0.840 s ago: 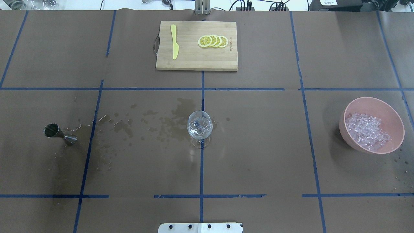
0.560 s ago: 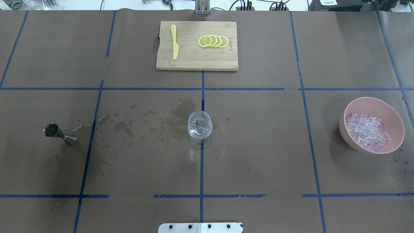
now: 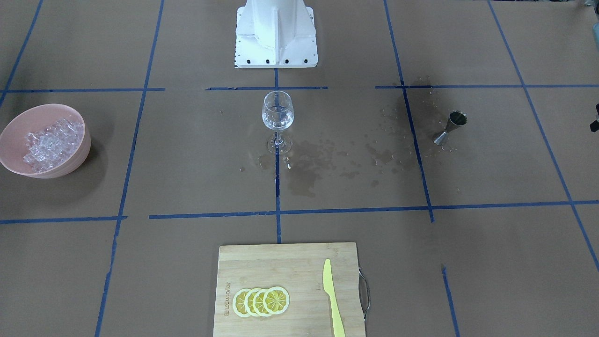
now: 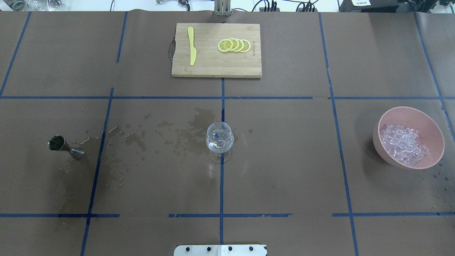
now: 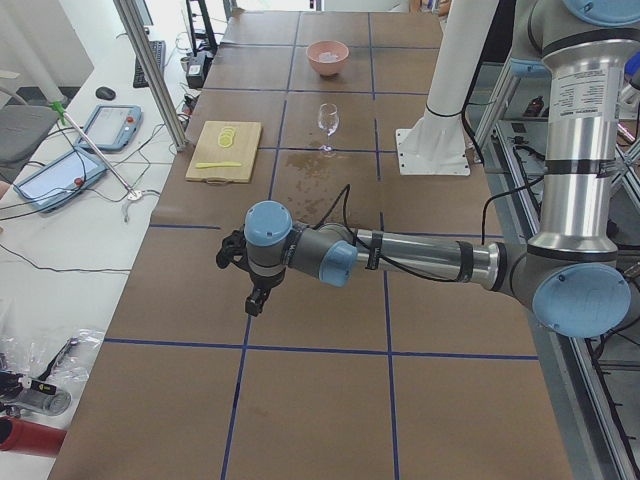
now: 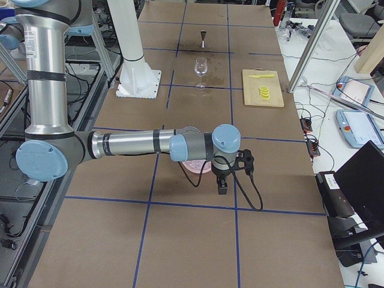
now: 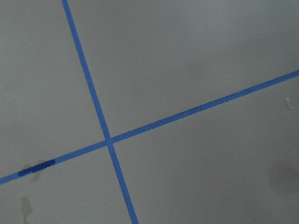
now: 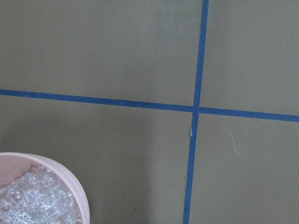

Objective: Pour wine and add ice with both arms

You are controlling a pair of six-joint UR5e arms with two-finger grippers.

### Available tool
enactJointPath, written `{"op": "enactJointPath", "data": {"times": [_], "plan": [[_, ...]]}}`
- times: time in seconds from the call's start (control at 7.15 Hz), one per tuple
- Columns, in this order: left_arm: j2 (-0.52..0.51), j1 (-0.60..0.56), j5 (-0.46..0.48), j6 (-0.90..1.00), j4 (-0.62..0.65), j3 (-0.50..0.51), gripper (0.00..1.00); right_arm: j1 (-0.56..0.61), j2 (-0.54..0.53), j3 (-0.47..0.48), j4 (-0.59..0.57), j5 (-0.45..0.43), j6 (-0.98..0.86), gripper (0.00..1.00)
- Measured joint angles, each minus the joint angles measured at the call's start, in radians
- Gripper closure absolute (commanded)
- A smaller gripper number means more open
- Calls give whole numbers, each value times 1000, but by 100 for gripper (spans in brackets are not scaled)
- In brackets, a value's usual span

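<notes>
Brown paper table (image 3: 187, 154) with blue tape grid.

Front view: wine glass (image 3: 278, 114) upright, upper centre, on a tape line. Small amount of wine (image 3: 277, 123) in its bowl. Ice (image 3: 47, 140) heaped in pink bowl (image 3: 80, 149) at left edge. Jigger (image 3: 450, 127) upright at right, well apart from the glass. Wet stains (image 3: 309, 164) between the two. Cutting board (image 3: 290, 262) at bottom centre with lemon slices (image 3: 261, 302) and yellow knife (image 3: 333, 299). White pedestal (image 3: 276, 32) at top.

Overhead: same layout mirrored, glass centre, bowl right, jigger left, board top.

Left side view: near arm reaches across mid-frame, left gripper (image 5: 250, 290) hangs over bare paper left of centre. Can't tell how far apart the fingers are, but they hold nothing.

Right side view: right gripper (image 6: 225, 180) at centre, bowl partly hidden behind the wrist. Opening also unreadable.

Left wrist: tape crossing left of centre, stain lower left.

Right wrist: bowl rim and ice in lower-left corner, tape crossing right of centre.
</notes>
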Motion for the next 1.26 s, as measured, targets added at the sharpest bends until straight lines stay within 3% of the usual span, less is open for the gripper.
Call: {"op": "enactJointPath", "data": {"times": [0.14,0.28,0.42,0.56,0.7,0.98,1.26], "plan": [[11,16,-66,-12,-92,12,0,-8,0,15,26,2,1,0],[15,66,-119,-86,-212,17,6,-14,-2,22,62,4,2,0],[12,145,-113,-263,-368,14,0,-20,-3,17,86,4,2,0],[11,238,-13,-519,-576,-4,0,-30,-2,5,106,2,1,0],[14,340,149,-722,-754,-31,0,-40,-2,-4,133,1,1,0],[113,501,452,-885,-1013,-80,0,-50,-1,-16,168,4,2,0],[249,680,789,-912,-1198,-100,0,-64,0,-18,181,32,2,0]]}}
